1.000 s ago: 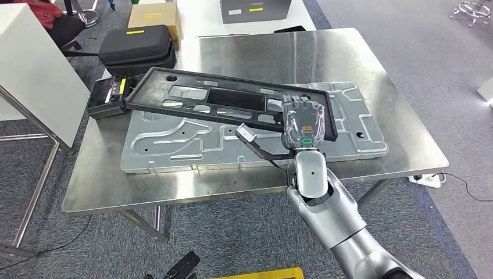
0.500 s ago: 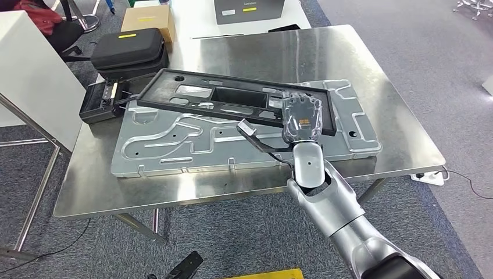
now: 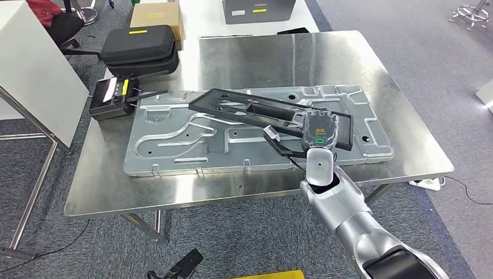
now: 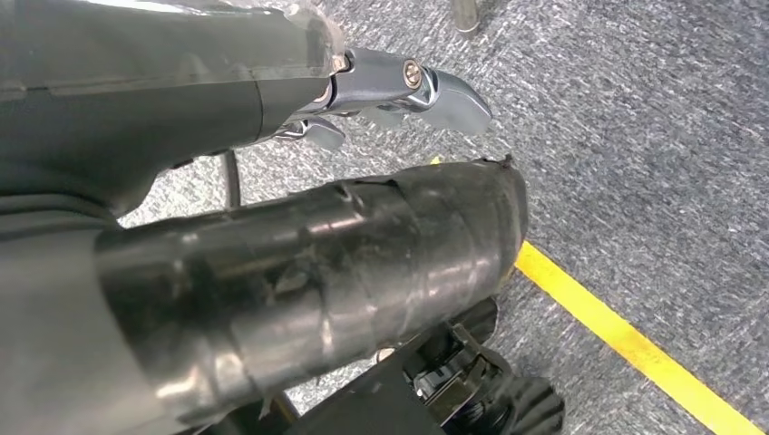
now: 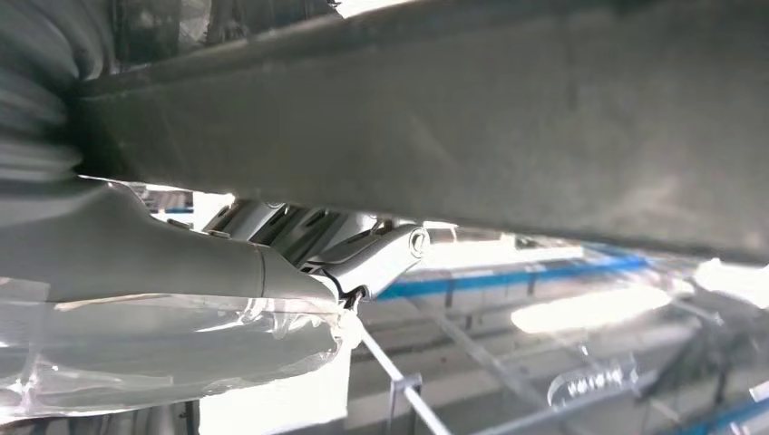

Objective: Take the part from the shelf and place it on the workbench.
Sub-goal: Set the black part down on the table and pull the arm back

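The part is a long black plastic frame [image 3: 256, 110] with cut-outs. It lies slanted low over a silver pressed metal panel [image 3: 174, 145] on the steel workbench [image 3: 349, 58]. My right hand [image 3: 318, 132] grips the frame's near right end, and a thin black camera mount on my wrist juts out beside the hand. In the right wrist view the frame's edge [image 5: 453, 118] runs across close above my fingers [image 5: 372, 258]. My left hand [image 4: 390, 86] hangs over the carpet, its fingers apart and holding nothing.
A black zip case [image 3: 139, 49] and a cardboard box [image 3: 154, 14] stand at the back left. A small black device [image 3: 113, 97] sits at the table's left edge. A white board [image 3: 35, 75] stands to the left. Yellow tape [image 4: 635, 353] marks the floor.
The black frame has swung right and dropped flatter over the silver panel, its far end no longer reaching the black device. My right hand moved right with it. The camera shifted slightly.
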### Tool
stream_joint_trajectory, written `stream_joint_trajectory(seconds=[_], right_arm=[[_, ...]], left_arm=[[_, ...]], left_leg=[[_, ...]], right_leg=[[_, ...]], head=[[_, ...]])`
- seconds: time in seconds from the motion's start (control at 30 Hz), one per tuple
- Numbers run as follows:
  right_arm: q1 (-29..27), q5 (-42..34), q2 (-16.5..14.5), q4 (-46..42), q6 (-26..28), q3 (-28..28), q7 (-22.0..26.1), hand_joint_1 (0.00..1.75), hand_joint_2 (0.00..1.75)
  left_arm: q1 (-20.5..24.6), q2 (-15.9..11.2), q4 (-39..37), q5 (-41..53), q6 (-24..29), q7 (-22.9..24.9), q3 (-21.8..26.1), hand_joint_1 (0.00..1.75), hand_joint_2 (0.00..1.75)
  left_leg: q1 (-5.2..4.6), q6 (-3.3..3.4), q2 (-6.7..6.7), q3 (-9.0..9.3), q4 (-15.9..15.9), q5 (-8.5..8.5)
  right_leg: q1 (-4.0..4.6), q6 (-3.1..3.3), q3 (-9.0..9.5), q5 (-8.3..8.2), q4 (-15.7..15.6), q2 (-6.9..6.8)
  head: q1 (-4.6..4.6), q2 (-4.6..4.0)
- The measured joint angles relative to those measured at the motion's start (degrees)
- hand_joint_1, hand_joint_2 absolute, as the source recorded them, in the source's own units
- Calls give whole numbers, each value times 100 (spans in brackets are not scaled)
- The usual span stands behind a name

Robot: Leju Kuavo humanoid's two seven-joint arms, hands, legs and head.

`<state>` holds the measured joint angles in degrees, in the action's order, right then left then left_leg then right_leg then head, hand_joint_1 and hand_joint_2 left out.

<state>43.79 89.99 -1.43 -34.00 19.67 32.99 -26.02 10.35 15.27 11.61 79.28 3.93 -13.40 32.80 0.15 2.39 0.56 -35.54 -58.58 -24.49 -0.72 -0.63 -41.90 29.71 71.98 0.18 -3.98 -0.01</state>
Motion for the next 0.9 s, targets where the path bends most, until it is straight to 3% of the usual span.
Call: stream_joint_trajectory(seconds=[0.07, 0.13, 0.27, 0.3, 0.37, 0.43, 0.47, 0.5, 0.57, 0.63, 0.73, 0.8, 0.9], right_arm=[[-10, 0, 3, 101, -23, -80, -86, 167, 175], [-13, 0, 3, 163, -75, -171, -154, 168, 175], [-53, 0, 43, 234, -166, -334, -215, 137, 175], [-62, -1, 56, 245, -160, -366, -226, 133, 175], [-90, -4, 69, 277, -119, -422, -247, 133, 175], [-144, -7, 80, 320, -74, -481, -257, 68, 175], [-170, -7, 87, 340, -61, -505, -260, 34, 175], [-188, -7, 93, 357, -41, -525, -263, 1, 175], [-198, -6, 102, 383, 59, -554, -256, 0, 87], [-198, -4, 101, 415, 264, -577, -214, 0, 0], [-225, 1, 86, 460, 633, -606, -136, 0, 0], [-242, 2, 77, 469, 855, -618, -97, 0, 0], [-298, 2, 68, 467, 1055, -625, -52, 0, 0]], left_arm=[[7, 16, 0, -15, 0, 5, -5, 0, 0], [14, 30, 0, -38, 1, 16, -8, 0, 0], [3, 44, 0, -54, 20, 43, -13, 0, 0], [6, 45, 0, -53, 21, 46, -16, 0, 0], [6, 45, 0, -53, 19, 47, -31, 0, 0], [-7, 44, 0, -53, 17, 46, -43, 0, 0], [-13, 44, 0, -53, 17, 46, -44, 0, 0], [-16, 44, 0, -54, 17, 46, -45, 0, 0], [-9, 45, 0, -60, 18, 39, -49, 0, 0], [3, 48, 0, -71, 25, 33, -69, 0, 0], [-4, 52, 0, -104, 56, 44, -102, 0, 0], [-11, 54, 0, -124, 75, 48, -113, 0, 0], [-32, 55, 0, -140, 101, 48, -128, 0, 0]], left_leg=[[-17, -17, -1, 3, -20, -24], [-25, -52, -6, -21, -41, -34], [-31, -153, -11, -57, -118, -111], [-29, -184, -12, -132, -295, -229], [4, -244, -17, -437, -959, -564], [45, -293, -20, -726, -1543, -738], [63, -311, -21, -744, -1559, -670], [80, -323, -23, -654, -1364, -510], [98, -327, -23, -282, -619, -143], [83, -296, -14, -32, -117, -27], [68, -200, -11, 10, -16, -43], [82, -119, -15, 49, 41, -13], [71, -54, -17, 70, 60, -7]], right_leg=[[24, 70, 341, -357, -772, -2], [63, 113, 519, -456, -1173, 0], [39, 165, 581, -476, -1275, -8], [12, 184, 603, -484, -1301, -24], [-4, 203, 625, -482, -1315, -60], [-8, 210, 629, -472, -1310, -83], [-12, 209, 632, -465, -1304, -84], [-20, 200, 637, -456, -1296, -76], [-29, 159, 649, -428, -1269, -45], [-23, 93, 640, -413, -1245, -15], [-25, -14, 634, -416, -1262, -6], [-41, -64, 562, -271, -1075, -8], [-47, -101, 98, 221, -60, -9]], head=[[2, 1], [3, 1], [9, 1], [16, 1], [28, 1], [28, 1], [28, 1], [29, 1], [29, 0], [26, 0], [23, 0], [19, 0], [17, 1]])
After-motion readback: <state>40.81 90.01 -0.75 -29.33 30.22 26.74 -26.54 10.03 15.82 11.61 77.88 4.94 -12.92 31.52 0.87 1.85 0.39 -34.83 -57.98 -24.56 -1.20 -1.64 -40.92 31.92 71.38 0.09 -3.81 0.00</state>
